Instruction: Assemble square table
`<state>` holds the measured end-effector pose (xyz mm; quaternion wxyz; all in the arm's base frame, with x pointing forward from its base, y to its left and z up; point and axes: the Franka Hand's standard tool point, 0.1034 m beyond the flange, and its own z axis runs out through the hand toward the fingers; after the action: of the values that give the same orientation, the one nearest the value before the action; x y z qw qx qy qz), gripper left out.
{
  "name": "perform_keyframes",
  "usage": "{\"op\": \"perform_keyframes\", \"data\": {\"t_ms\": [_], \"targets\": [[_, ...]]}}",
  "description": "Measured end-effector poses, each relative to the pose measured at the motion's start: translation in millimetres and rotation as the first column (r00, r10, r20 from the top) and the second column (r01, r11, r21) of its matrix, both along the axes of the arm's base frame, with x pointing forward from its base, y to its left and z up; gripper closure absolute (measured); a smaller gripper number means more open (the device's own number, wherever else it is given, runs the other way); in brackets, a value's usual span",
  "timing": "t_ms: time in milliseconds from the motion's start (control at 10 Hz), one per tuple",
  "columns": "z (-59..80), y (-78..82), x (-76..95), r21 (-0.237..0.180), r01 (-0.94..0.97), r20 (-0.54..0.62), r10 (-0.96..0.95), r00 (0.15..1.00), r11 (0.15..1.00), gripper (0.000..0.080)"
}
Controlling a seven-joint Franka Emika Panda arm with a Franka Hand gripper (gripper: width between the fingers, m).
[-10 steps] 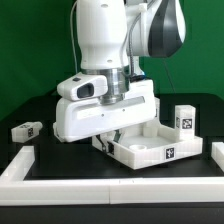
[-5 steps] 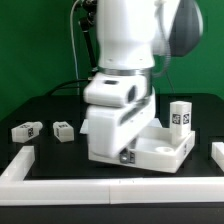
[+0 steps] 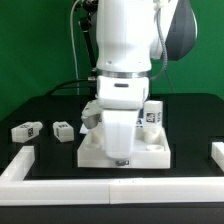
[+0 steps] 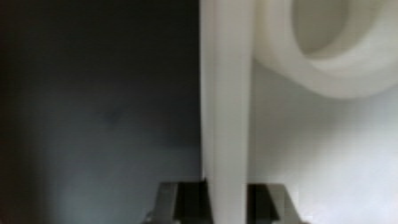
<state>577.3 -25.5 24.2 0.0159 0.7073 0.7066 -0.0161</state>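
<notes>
The white square tabletop lies on the black table, hollow side up, with one tagged white leg standing upright in a far corner. My gripper reaches down at the middle of its near side and is shut on its rim wall. In the wrist view the wall runs between my fingers, with a round corner socket beside it. Two loose tagged legs lie at the exterior view's left. The fourth leg is not clearly visible.
White border rails run along the front, the exterior view's left and right. The arm's body hides the middle of the table behind the tabletop.
The arm has swung and turned the tabletop on the table. The upright leg on it has moved from the exterior view's right toward the middle. The loose legs have not moved.
</notes>
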Motion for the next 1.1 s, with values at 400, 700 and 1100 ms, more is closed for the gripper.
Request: {"op": "perform_keyframes", "data": {"t_ms": [400, 700, 1100], "targets": [[2.9, 56.2, 43.0, 0.049, -0.024, 0.084, 0.02, 0.996, 0.999, 0.0745], [0.5, 53.1, 41.5, 0.05, -0.007, 0.079, 0.003, 0.997, 0.999, 0.0745], [6.9, 85.5, 61.3, 0.081, -0.019, 0.114, 0.009, 0.993, 0.996, 0.0745]]}}
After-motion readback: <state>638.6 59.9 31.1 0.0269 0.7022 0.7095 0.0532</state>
